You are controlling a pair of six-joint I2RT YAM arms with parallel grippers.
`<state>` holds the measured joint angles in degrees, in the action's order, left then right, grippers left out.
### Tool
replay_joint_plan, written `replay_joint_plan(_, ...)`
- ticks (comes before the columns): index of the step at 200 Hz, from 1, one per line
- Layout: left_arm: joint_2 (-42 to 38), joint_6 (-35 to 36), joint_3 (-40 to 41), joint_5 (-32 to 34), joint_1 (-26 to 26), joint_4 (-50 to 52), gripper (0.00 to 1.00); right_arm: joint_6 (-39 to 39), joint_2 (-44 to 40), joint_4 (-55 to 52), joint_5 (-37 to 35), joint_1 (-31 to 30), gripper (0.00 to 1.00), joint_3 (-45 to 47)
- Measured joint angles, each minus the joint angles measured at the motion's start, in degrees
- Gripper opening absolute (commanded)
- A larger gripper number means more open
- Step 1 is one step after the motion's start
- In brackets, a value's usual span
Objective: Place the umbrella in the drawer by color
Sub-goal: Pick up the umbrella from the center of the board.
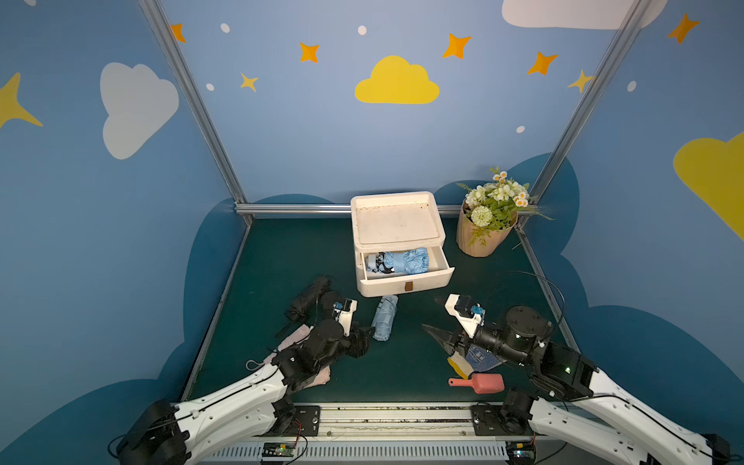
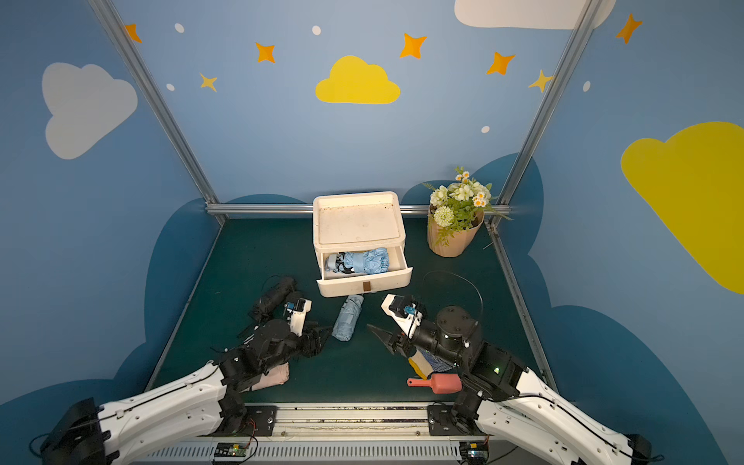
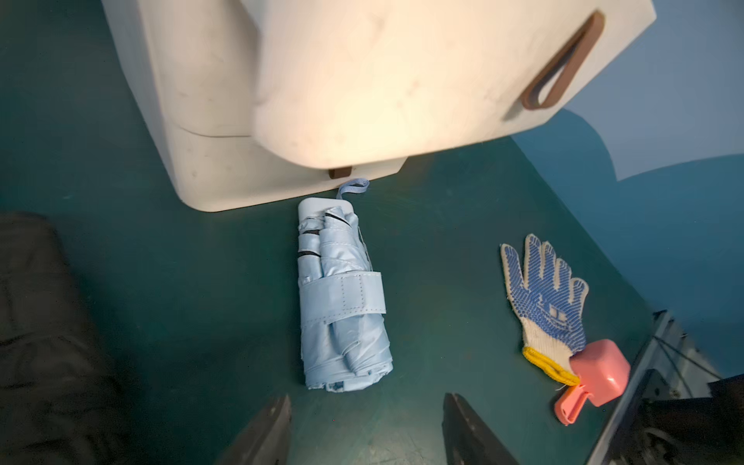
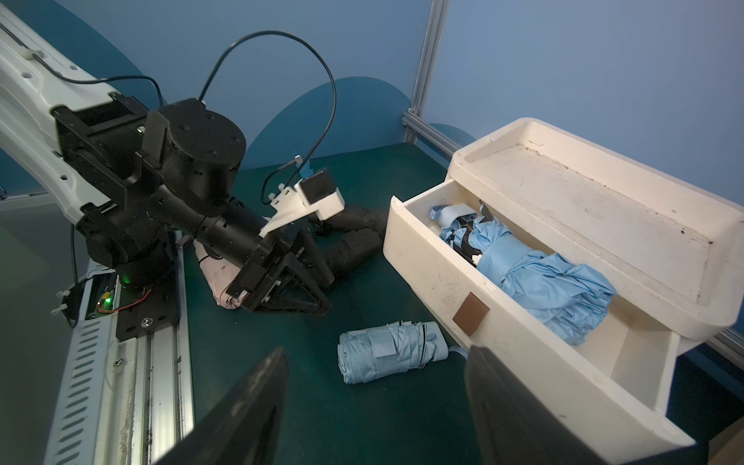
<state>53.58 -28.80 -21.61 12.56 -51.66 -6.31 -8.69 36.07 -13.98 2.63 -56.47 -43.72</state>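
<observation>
Left fingers (image 3: 267, 430), right fingers (image 4: 249, 402) spread, empty; light-blue umbrella (image 3: 342, 306) folded, strap-wrapped, beside drawer (image 3: 402, 80).

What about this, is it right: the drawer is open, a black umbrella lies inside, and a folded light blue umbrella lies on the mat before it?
Not black: the right wrist view shows the umbrella in the open drawer is light blue. The folded light blue umbrella does lie on the mat before it.
</observation>
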Motion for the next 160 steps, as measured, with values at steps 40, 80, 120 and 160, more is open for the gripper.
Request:
replay_joint_plan(40,12.9,2.9,-12.8,10.2,-7.8,3.8,0.63,2.1,-2.9,-0.4,-0.1,0.0,0.75,0.0)
replay_joint_plan(80,24.5,0.5,-18.4,15.9,-8.0,9.1,0.63,4.0,-8.5,-1.0,-1.0,0.0,0.75,-0.1)
replay_joint_plan(120,32.8,-1.7,-20.6,17.6,-8.5,13.1,0.60,4.5,-13.7,-1.8,-4.1,0.0,0.75,-0.2)
replay_joint_plan(160,36.9,-2.6,-23.6,20.5,-9.5,15.2,0.56,4.8,-15.1,-3.1,-5.4,0.0,0.76,-0.2)
